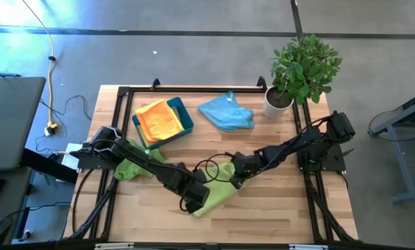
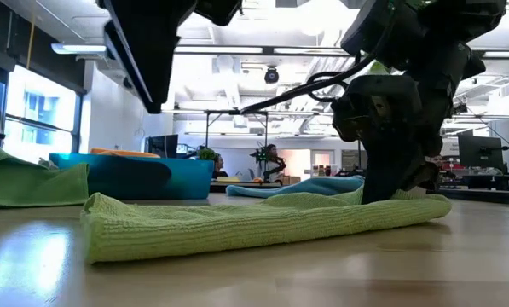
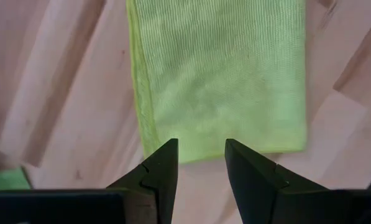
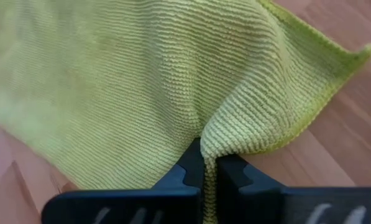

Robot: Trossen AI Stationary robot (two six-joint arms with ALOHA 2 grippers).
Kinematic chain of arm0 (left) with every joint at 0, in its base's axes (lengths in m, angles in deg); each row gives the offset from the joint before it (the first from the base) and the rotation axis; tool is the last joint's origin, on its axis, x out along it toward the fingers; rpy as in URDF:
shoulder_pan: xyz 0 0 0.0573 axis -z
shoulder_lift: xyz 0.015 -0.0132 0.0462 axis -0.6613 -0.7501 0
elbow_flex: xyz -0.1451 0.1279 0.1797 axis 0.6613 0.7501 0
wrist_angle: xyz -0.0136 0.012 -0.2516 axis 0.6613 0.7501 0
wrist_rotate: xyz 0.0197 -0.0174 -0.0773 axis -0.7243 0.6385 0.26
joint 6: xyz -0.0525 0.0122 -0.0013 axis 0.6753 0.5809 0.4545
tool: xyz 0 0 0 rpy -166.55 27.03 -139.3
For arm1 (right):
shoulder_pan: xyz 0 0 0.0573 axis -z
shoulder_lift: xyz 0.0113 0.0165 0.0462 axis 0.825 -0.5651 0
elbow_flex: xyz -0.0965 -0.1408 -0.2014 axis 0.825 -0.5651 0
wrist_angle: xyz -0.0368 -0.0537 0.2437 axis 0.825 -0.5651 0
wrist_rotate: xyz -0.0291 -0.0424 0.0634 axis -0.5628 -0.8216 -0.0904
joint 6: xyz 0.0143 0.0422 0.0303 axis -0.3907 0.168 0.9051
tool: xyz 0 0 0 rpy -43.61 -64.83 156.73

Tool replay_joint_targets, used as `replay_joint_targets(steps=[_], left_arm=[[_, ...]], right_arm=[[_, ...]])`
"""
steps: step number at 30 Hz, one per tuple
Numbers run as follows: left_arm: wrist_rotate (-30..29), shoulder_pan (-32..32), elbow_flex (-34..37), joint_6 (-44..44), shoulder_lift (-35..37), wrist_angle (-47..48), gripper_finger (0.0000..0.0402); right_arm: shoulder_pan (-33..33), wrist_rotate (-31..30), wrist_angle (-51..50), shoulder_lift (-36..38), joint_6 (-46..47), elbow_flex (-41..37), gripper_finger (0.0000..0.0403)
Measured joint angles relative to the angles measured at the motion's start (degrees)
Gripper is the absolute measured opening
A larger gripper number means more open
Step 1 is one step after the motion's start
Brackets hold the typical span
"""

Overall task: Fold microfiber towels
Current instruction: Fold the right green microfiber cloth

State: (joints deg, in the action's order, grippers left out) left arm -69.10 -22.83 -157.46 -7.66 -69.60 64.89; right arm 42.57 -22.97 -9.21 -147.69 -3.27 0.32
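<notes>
Towel in hand: a lime green microfiber towel (image 1: 220, 189) lies on the wooden desk (image 1: 277, 215) near its front middle, already doubled into a long strip, judging by the rolled edge in the low view.
Long axis: in the high view the strip runs on a slant, from the left pincer at its lower end up toward the right pincer at its upper end.
Right pincer (image 4: 210, 163): clenched on a pinched ridge of the towel at the strip's upper-right end; the cloth puckers up between the fingers.
Left pincer (image 3: 201, 163): released, fingers parted, poised just off the strip's opposite short edge, with the towel lying straight ahead of it; not touching as far as I can tell.
Key relation: each arm sits at one end of the strip, so the next fold likely means carrying the held end along the long axis toward the free end.
Material: soft, fine ribbed weave with a stitched hem; it drapes and wrinkles readily.
Other towels: a second lime green towel (image 1: 132, 169) under the left arm, a light blue towel (image 1: 226, 111) crumpled at the back, and yellow and orange towels (image 1: 157, 119) in the rigid teal tray (image 1: 185, 115).
Also there: a potted plant (image 1: 301, 69) at the back right corner.
</notes>
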Motion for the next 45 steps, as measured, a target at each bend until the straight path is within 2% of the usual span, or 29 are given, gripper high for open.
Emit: replay_joint_targets(steps=[8, 12, 16, 19, 22, 29, 33, 40, 45], left_arm=[[-2.00, -1.92, 0.00, -10.09, 0.02, -0.11, 0.0124], [-2.54, -2.46, 0.00, -15.53, 0.02, -0.24, 0.0124], [-2.61, -2.47, 0.00, -20.12, 0.01, -1.16, 0.0124], [-2.60, -2.43, 0.00, -20.65, 0.02, -2.81, 0.0124], [-2.55, -2.43, 0.00, -20.65, 0.02, -3.21, 0.0124], [-0.37, -2.35, 0.00, -20.67, 0.58, -3.02, 0.0124], [0.72, -2.04, -0.04, -20.65, 2.81, -3.03, 0.0124], [0.42, -1.97, -0.04, -20.54, 9.95, -3.29, 0.0124], [-2.71, -1.94, -0.02, -19.59, 15.02, -2.90, 0.0124]], right_arm=[[0.33, 0.88, -3.74, -0.03, 2.45, 1.16, 0.0000], [0.31, -0.39, -18.86, -0.15, -0.28, 7.11, 0.0000], [0.29, -6.52, -37.15, -0.66, -1.77, 14.67, 0.0000], [0.20, -10.65, -45.90, -0.37, 0.64, 20.72, 0.0000], [-0.63, -11.20, -51.94, -0.37, 3.87, 24.10, 0.0000], [-4.17, -11.10, -46.07, -0.61, 13.20, 29.29, 0.0000], [-6.20, -11.09, -40.24, -0.56, 17.18, 29.70, 0.0000], [-8.50, -11.69, -30.72, -5.73, 21.72, 29.77, 0.0000], [-9.54, -9.76, -25.00, -8.89, 24.35, 29.75, 0.0000]])
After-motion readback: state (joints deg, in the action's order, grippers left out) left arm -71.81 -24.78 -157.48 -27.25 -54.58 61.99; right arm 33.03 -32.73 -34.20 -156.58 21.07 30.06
